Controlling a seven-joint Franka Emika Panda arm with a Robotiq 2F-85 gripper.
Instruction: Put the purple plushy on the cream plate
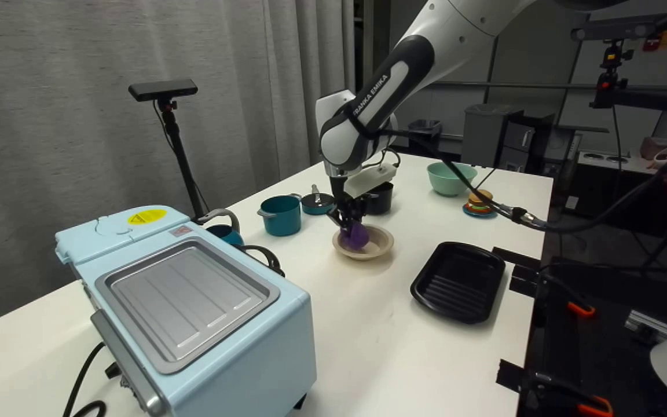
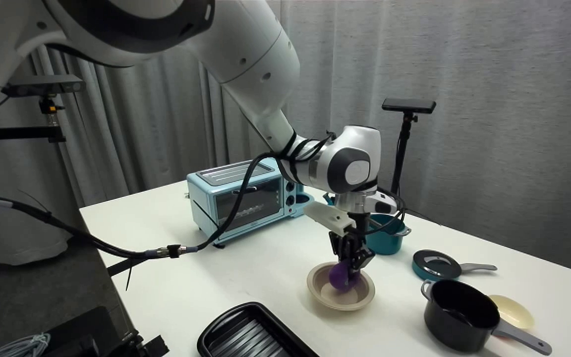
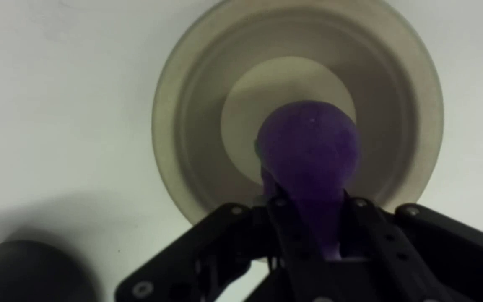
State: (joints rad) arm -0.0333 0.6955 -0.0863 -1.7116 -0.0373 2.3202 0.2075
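The purple plushy is between the fingers of my gripper, inside the outline of the cream plate. In an exterior view, the plushy hangs below my gripper, over the inside of the plate. In the wrist view, the plushy is pinched narrow between the two fingers of my gripper. Its round end bulges out over the tan centre of the plate. My gripper is shut on the plushy. I cannot tell whether the plushy touches the plate.
A black tray lies near the plate. A black pot, a small pan and a teal pot stand close by. A blue toaster oven, a green bowl and a toy burger are farther off.
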